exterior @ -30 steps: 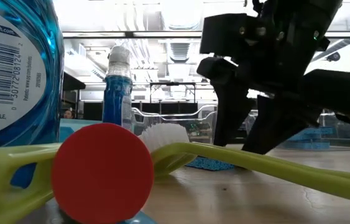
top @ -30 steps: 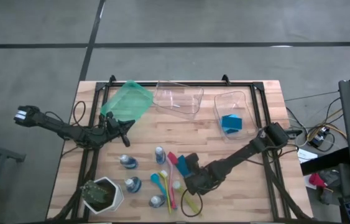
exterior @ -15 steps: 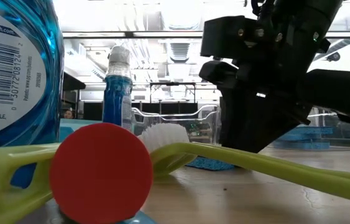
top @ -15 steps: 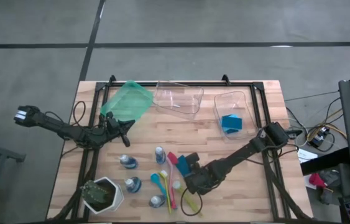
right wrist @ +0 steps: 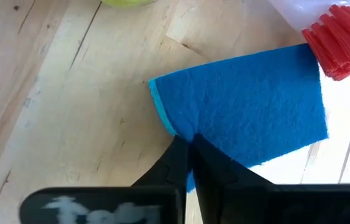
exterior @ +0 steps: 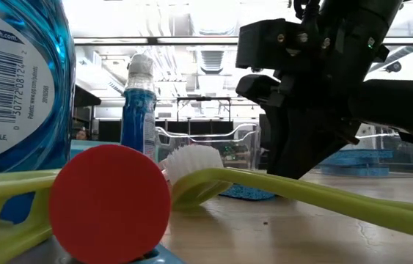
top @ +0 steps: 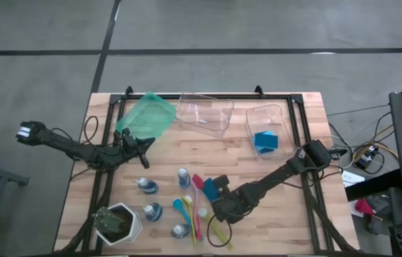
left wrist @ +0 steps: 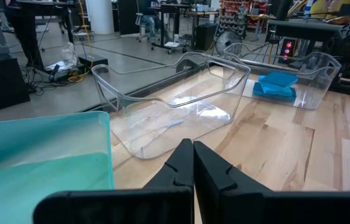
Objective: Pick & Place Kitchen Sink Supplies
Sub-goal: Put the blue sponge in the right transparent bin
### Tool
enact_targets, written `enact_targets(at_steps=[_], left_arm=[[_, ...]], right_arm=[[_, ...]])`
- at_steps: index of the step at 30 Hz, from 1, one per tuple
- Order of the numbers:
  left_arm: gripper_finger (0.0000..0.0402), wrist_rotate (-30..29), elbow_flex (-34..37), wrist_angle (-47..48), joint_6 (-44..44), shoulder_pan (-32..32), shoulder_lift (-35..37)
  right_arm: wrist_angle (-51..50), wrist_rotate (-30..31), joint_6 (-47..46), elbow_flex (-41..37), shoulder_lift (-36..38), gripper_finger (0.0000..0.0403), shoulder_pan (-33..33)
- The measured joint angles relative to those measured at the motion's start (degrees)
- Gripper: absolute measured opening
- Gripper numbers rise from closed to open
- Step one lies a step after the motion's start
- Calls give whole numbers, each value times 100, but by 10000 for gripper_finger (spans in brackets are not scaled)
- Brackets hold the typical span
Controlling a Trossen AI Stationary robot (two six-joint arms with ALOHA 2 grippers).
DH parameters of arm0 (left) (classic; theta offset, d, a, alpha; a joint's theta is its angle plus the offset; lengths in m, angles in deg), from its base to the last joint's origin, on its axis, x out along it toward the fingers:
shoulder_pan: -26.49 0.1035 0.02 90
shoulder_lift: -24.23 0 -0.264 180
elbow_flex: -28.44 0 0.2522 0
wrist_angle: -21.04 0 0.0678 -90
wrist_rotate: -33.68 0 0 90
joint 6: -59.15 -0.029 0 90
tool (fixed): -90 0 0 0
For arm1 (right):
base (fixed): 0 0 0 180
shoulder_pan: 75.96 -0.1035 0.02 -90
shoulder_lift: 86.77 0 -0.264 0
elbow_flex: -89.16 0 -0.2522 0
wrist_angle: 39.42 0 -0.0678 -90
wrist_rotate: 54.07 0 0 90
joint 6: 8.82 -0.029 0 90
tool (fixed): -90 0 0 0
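A blue sponge (right wrist: 249,106) lies flat on the wooden table beside several long-handled brushes (top: 199,207); a red brush head (right wrist: 342,43) rests next to it. My right gripper (top: 218,203) stands over the sponge's near side, pointing steeply down, shut on it; the low view shows the gripper (exterior: 301,147) behind a yellow-green brush handle (exterior: 323,194). Small bottles of blue liquid (top: 146,185) (top: 183,176) stand upright nearby. My left gripper (top: 146,145) waits shut near the green bin (top: 146,116), its fingertips (left wrist: 193,149) together and holding nothing. My right gripper pinches the sponge's short edge near the middle between its two fingertips. The fingers come from above, slanting down. The sponge lies flat on the table, its far end by the red brush head.
Along the far edge stand the tilted green bin, a clear bin (top: 204,113) and a second clear bin (top: 266,128) with a blue sponge inside. A white pot with a green plant (top: 117,223) sits at the near left corner. Bare wood lies to the right of the brushes.
My right gripper has shut on the blue sponge without moving away: its fingers stood apart a second ago and now meet. In the low view, the red round brush end close to the camera has shifted slightly.
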Motion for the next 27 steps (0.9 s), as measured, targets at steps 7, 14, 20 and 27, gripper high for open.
enact_targets(at_steps=[7, 14, 20, 27], left_arm=[[0, 2, -2, 0, -1, -1, 0], [0, 0, -1, 0, 0, 0, 0], [0, 1, -2, -1, 0, 0, 0], [0, 0, 0, 0, -1, -1, -2]], right_arm=[[-50, 15, -7, 0, 17, 9, -4], [-518, 26, -205, -7, 164, 9, 0], [-938, 306, -513, -11, 476, 8, -2], [-1441, 721, -874, -9, 917, 8, -4]])
